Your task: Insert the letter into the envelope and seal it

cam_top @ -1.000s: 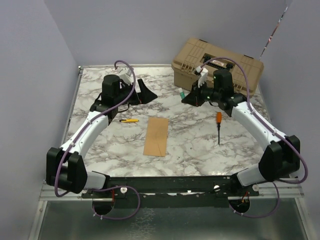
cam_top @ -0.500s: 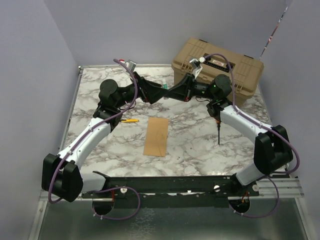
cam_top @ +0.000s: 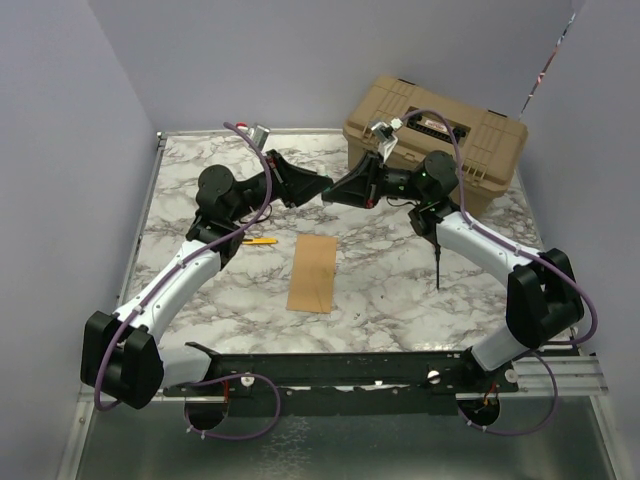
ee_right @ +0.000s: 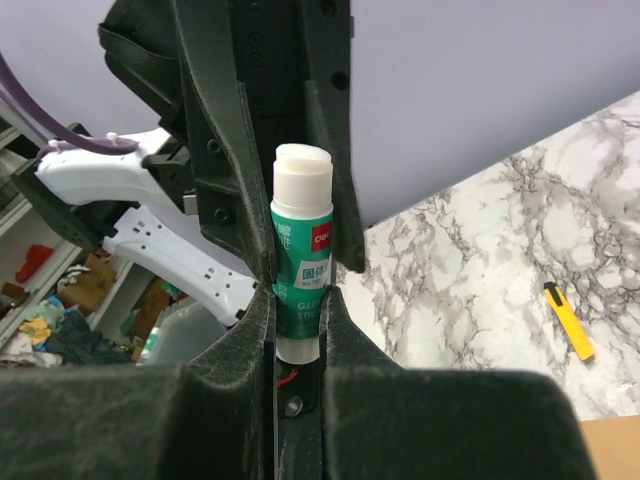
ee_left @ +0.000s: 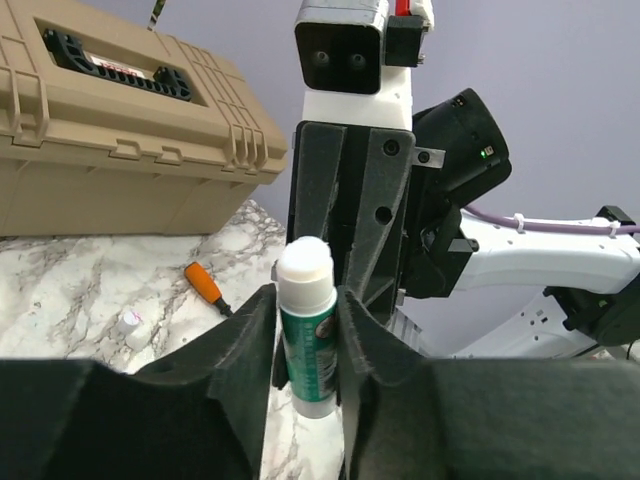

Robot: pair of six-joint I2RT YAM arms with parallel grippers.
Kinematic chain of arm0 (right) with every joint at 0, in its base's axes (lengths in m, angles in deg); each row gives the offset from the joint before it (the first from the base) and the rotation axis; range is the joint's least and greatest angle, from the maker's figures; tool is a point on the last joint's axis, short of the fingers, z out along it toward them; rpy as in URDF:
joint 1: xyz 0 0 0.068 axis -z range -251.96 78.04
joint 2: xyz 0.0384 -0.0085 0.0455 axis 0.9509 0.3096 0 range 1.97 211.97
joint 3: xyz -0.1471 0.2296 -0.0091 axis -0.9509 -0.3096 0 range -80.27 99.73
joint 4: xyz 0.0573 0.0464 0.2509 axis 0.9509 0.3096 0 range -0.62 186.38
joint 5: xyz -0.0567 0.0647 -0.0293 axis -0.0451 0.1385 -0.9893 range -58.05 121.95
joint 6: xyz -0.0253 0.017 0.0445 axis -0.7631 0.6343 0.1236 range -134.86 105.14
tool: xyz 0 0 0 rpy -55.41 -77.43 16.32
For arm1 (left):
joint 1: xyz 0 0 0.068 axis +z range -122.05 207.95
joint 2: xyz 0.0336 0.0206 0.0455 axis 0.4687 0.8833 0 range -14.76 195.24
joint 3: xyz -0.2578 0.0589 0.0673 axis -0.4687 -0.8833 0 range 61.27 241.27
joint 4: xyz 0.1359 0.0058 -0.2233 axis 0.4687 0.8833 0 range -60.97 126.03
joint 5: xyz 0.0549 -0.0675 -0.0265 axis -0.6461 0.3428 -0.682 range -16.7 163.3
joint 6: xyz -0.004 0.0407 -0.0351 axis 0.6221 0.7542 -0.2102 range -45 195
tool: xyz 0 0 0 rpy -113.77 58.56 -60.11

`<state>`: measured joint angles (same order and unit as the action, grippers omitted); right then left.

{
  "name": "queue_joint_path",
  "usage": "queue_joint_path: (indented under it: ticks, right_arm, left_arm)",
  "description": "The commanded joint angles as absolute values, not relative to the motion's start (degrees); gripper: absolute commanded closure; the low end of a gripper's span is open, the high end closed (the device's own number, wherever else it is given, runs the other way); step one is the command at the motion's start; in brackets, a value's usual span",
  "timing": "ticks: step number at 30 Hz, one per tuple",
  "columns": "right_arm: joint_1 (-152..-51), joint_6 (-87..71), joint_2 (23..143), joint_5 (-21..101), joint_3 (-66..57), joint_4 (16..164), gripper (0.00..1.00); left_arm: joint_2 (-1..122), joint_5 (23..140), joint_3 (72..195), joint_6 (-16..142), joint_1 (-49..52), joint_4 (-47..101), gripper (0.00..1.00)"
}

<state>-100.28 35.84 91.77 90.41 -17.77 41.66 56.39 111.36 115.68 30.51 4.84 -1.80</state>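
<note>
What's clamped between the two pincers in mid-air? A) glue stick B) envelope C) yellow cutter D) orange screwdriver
A: both wrist views show the green-labelled glue stick pinched between the fingers of the left pincer and the right pincer.

Hidden in the grip: glue stick (ee_right: 300, 250) label (partly). Cropped, lower right of glue stick: envelope (ee_right: 612, 450).
</note>
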Motion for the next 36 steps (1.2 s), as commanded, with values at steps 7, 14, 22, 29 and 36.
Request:
queue_joint_path:
  ticks: [7,14,22,29,36]
  right_arm:
    - [-101.04,30.97,89.54,88.31,-15.82,50.74,0.68]
    - [-101.32,43.77,88.4,81.95,-23.02,33.72,0.43]
    - [-102.91,48.91,90.75,79.35,-23.04,29.51,0.49]
    - [-102.97,50.57,92.66,78.32,-21.58,30.23,0.8]
    - [-104.33,26.11,90.19,69.52,-15.49,59.75,0.99]
  left_arm:
    - [55.62,111.56,115.31,26.48,5.1,-3.07,1.0]
    - [55.02,106.11,116.81,20.87,5.06,-4.4,1.0]
    - [55.66,105.79,116.94,19.64,5.1,-6.82,1.0]
    - [55.46,104.71,115.76,19.08,4.99,-7.39,1.0]
    - [55.58,102.07,114.57,19.49,5.08,-7.36,1.0]
